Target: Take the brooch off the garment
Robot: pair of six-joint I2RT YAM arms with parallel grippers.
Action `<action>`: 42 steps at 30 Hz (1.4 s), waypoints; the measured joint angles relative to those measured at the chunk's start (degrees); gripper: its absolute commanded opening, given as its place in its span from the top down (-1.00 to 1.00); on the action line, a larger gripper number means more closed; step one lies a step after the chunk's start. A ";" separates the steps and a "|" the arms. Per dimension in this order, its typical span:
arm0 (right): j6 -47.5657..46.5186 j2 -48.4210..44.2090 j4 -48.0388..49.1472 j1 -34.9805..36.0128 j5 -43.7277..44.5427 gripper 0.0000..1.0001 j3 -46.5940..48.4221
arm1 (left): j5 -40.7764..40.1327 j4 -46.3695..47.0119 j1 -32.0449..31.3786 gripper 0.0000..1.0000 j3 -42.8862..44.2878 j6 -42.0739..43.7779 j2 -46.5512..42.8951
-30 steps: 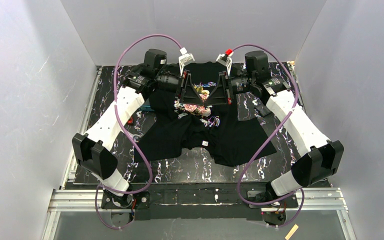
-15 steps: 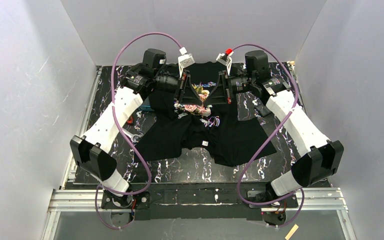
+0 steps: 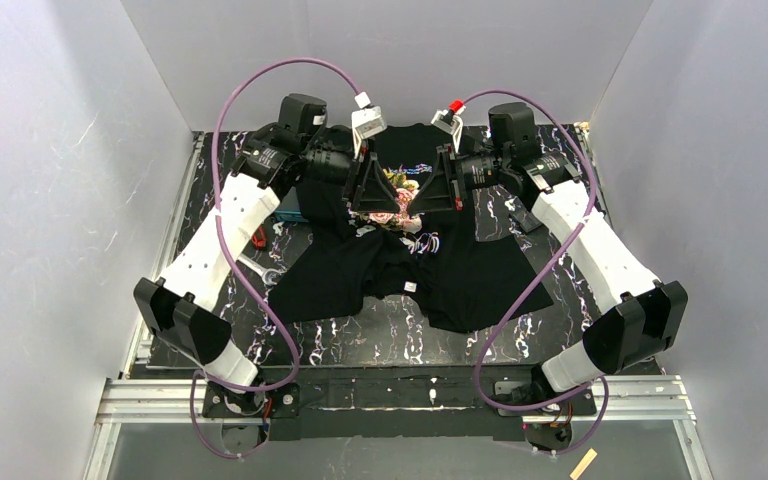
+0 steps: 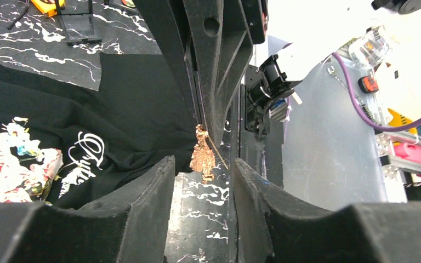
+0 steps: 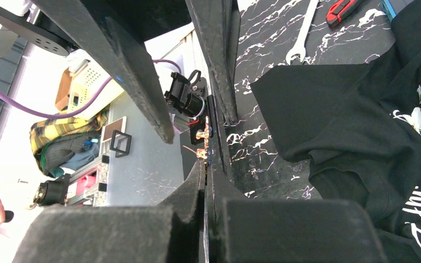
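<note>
Brooch [image 4: 203, 157], small and coppery gold with an uneven outline, pinched at the very tips of the right gripper [image 4: 201, 119], whose two fingers are pressed flat together on it. In the left wrist view it dangles below those tips. An edge of the garment [image 4: 115, 109] comes up just beside it on the left; whether cloth and brooch touch cannot be told. In the right wrist view the brooch [image 5: 200, 143] shows as a tiny glint at the closed tips of the right gripper [image 5: 205, 163], with the garment [image 5: 351, 120] lying off to its right. The left gripper [image 4: 203, 164] faces it with fingers parted to a moderate gap, gripping nothing; the brooch hangs in line with that gap.

From above, the brooch is too small to make out. The left gripper [image 3: 392, 195] and right gripper [image 3: 423, 195] meet tip to tip over the far middle of the garment [image 3: 410, 270], just above its rose print [image 3: 385, 215]. The garment is a black T-shirt, spread and rumpled on the black, white-veined table [image 3: 390, 335], with its small white neck label [image 3: 411, 287] toward the near edge. White cursive lettering [image 4: 85, 159] sits beside the pink roses.

A silver wrench [image 3: 260, 268] lies on the table left of the shirt. Purple cables [image 3: 260, 95] loop over both arms. White walls [image 3: 60, 150] close in the table on three sides.
</note>
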 measured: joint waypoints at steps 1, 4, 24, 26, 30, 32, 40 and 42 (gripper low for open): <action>-0.17 0.00 -0.13 0.00 -0.02 0.97 0.00 | 0.02 -0.09 0.00 0.08 0.37 -0.35 0.00; -0.59 0.00 -0.31 0.00 -0.09 0.97 0.00 | 0.15 -0.26 0.07 0.02 1.51 -2.05 0.00; -1.07 -0.48 -1.20 0.00 -0.83 0.97 0.00 | 0.59 0.02 0.04 0.28 4.13 -15.21 4.70; -1.05 -0.48 -1.20 0.00 -1.09 0.97 0.00 | 0.87 -0.02 0.04 0.27 4.11 -15.32 4.70; -1.03 -0.48 -1.18 0.00 -1.36 0.97 0.00 | 2.14 0.00 0.04 0.16 4.11 -15.26 4.70; -1.01 -0.48 -1.18 0.00 -1.40 0.97 0.00 | 2.71 0.00 0.04 0.14 4.11 -15.28 4.70; -0.39 -0.48 -0.85 0.00 -1.44 0.97 0.00 | 4.72 0.09 0.04 0.24 3.54 -15.21 4.68; -0.07 -0.48 -0.02 0.00 -1.46 0.97 0.00 | 4.55 0.02 0.04 0.29 3.02 -14.95 4.68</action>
